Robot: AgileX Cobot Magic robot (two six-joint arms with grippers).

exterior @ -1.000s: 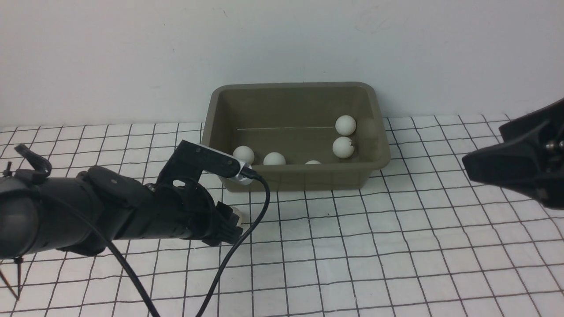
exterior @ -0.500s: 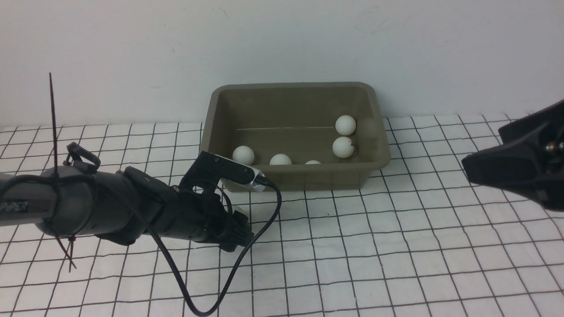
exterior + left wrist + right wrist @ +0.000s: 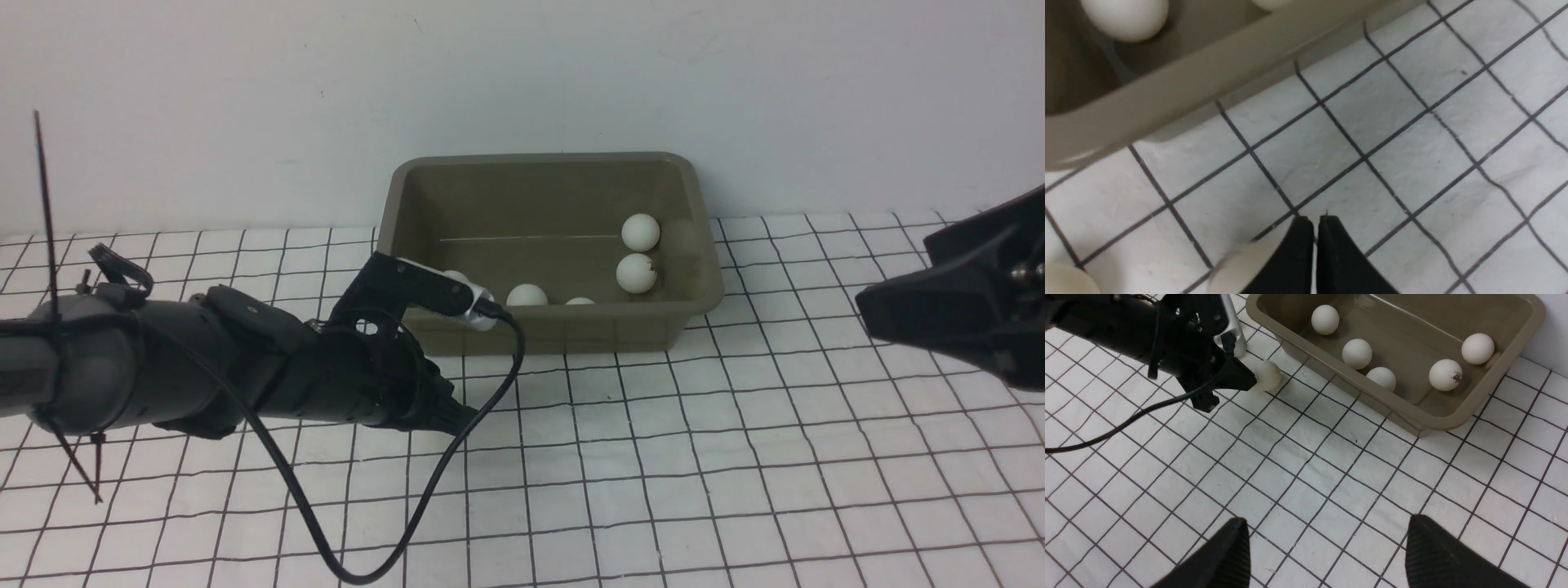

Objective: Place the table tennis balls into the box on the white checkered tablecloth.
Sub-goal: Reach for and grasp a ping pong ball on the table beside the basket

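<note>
Lying outside the box [image 3: 571, 327], a ball [image 3: 1267, 375] adjoins the closed left fingers [image 3: 1298, 253].

The box [image 3: 571, 331] sits far on the tablecloth [image 3: 735, 490], with five table tennis balls [image 3: 1357, 353] inside. A sixth ball [image 3: 1267, 375] lies just near of its left corner.

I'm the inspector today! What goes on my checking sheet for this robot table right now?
Surface: white checkered tablecloth, slightly wrinkled.
Job's things: olive-grey box holds five table tennis balls; a loose ball lies on the cloth outside it; a second ball shows partly at the left wrist view's edge.
Clutter: nothing seen.
Hands: left hand shut and empty, the loose ball beside its tips; right hand open and empty.
Cables: black cable loops from the left wrist down over the cloth.
Surroundings: plain white wall behind the box.
</note>
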